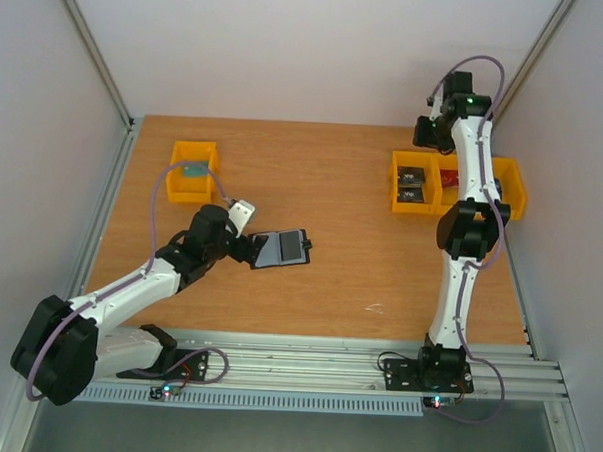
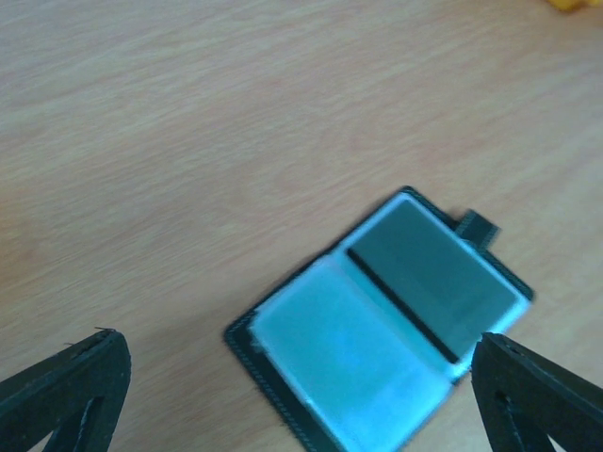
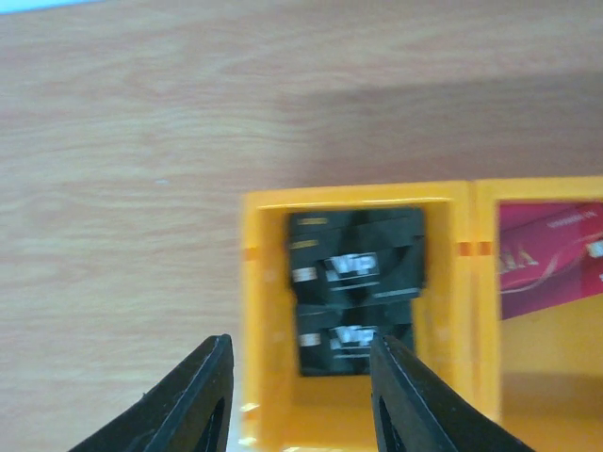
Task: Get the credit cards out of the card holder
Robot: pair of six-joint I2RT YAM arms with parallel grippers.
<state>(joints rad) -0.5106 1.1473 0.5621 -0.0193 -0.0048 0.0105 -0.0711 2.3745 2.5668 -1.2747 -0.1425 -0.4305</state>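
While wallet (image 2: 386,320) lies open on table (image 2: 188,141), left gripper (image 2: 294,337) gapes above; right gripper (image 3: 300,341) parted, empty, over cards (image 3: 353,282) in bin (image 3: 264,301)

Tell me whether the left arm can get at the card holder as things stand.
Probably yes: the left gripper hangs wide open right at the card holder, which lies unfolded on the table, nothing between them.

I work in a lab test booth. I am bolted to a slotted metal rail (image 1: 306,358) at the edge of a wooden table (image 1: 360,259), boxed in by plain pale panels (image 1: 289,45).
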